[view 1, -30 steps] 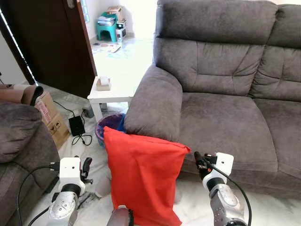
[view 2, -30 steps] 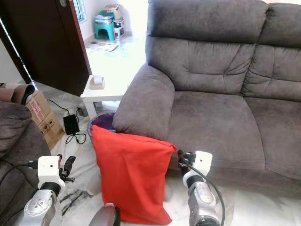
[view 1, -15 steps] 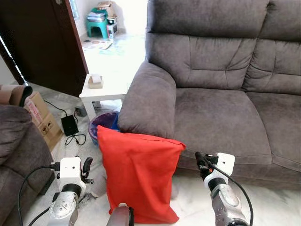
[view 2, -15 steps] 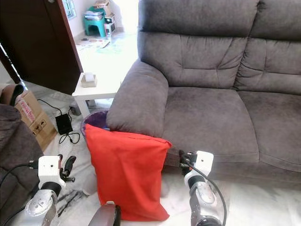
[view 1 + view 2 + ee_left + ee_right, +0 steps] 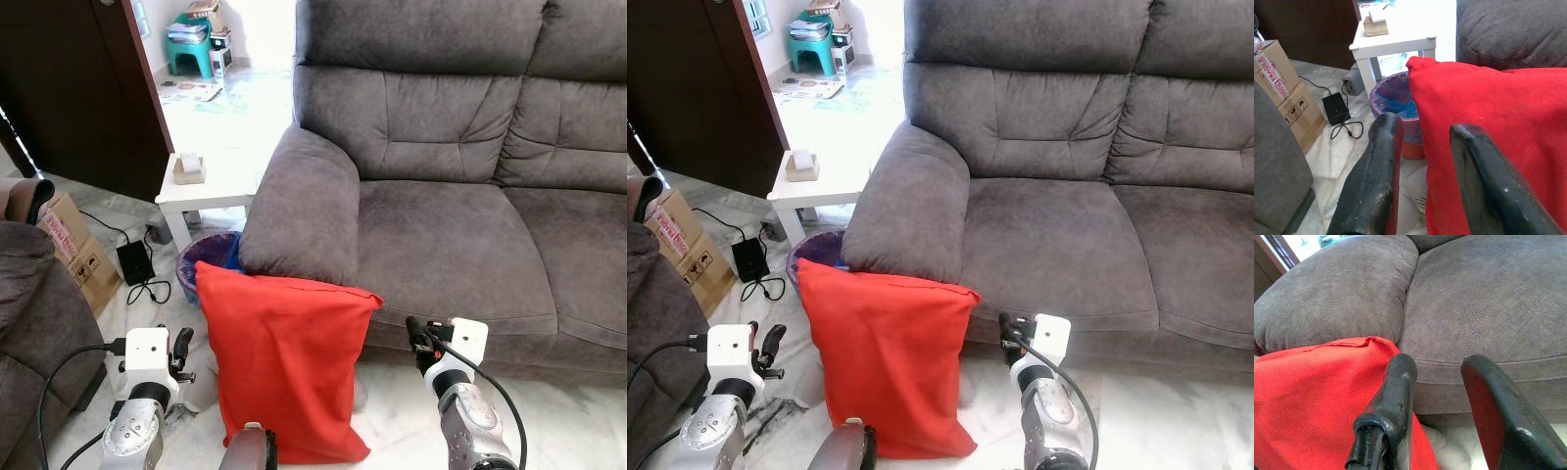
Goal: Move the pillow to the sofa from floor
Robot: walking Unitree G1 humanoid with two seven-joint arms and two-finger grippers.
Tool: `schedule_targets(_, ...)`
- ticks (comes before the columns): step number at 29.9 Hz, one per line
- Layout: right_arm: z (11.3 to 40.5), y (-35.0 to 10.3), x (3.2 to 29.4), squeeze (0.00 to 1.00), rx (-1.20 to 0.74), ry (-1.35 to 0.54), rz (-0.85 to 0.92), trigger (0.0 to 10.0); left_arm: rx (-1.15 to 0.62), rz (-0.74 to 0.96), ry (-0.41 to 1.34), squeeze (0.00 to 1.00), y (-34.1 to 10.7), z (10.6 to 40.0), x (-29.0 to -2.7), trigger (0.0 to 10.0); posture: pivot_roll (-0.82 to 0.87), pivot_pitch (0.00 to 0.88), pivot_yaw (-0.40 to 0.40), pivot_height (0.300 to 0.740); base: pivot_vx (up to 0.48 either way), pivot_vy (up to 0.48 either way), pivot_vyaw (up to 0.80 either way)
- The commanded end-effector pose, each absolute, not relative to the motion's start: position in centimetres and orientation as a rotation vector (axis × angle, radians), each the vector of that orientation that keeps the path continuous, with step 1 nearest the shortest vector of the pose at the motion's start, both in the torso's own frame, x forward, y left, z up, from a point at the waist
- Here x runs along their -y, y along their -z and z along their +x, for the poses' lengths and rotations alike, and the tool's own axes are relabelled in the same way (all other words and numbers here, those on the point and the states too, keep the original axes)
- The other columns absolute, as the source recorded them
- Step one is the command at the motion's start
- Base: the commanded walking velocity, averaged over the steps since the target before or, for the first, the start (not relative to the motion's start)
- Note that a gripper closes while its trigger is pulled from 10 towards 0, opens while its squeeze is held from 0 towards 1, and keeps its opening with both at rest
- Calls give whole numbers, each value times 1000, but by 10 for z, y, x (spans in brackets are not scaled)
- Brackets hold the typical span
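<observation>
red pillow (image 5: 284,367) upright against sofa (image 5: 451,196) armrest, unmoved | view shifted | left gripper (image 5: 1425,161), right gripper (image 5: 1442,396) jaws apart, flanking pillow

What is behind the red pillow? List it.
Behind the red pillow stand the sofa's armrest and a purple bin with a blue liner. The bin's far side, its contents and the sofa's lower front there are covered.

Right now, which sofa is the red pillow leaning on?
The big grey sofa straight ahead. The red pillow stands on the floor, its top against that sofa's front, below the padded armrest. The other dark sofa, on the robot's left, stands apart from it.
</observation>
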State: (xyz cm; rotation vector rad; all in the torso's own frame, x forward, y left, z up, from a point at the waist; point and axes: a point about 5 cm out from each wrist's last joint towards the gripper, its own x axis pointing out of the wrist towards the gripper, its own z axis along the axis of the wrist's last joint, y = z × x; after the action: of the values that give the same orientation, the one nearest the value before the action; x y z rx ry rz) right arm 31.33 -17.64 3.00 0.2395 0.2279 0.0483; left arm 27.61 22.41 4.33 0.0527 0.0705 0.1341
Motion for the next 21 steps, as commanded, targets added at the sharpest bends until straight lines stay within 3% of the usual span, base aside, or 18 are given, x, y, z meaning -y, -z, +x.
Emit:
schedule_targets(1,313,-29,176,0,-234,-52,243,10000,-108,43,-142,0,-37,273,-226,10000,148,80,38,597,0,0,0)
schedule_targets(13,316,-33,173,0,-223,-76,214,10000,-105,49,-138,0,-39,274,-227,10000,153,64,40,597,0,0,0)
schedule_targets(19,317,-34,175,0,-218,-70,221,10000,-102,51,-138,0,-40,275,-227,10000,156,69,40,597,0,0,748)
schedule_targets(21,317,-34,176,0,-220,-67,227,10000,-100,52,-138,0,-40,275,-227,10000,157,73,40,597,0,0,0)
